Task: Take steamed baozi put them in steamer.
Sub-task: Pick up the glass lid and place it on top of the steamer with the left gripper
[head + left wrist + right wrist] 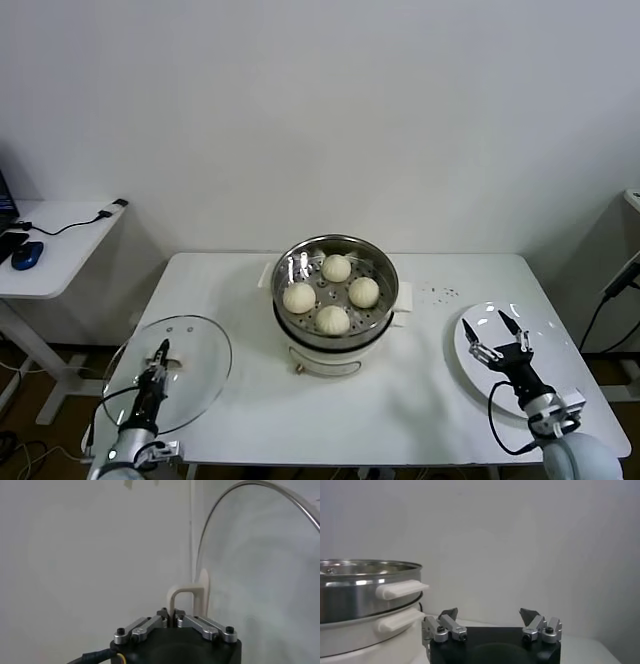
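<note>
All four buns are in, and the lid is up and waiting!

Nearest us, the left gripper (160,352) is pinched tight on the handle (192,596) of the glass lid (200,370), holding it off to the left so the basket stays uncovered. The right gripper (497,338) hovers spread wide and empty over the bare white plate (560,345). Further back, mid-table (440,400), the steamer (285,268) cradles all four steamed baozi (336,268); loading looks finished, so covering seems the logical follow-up.
</note>
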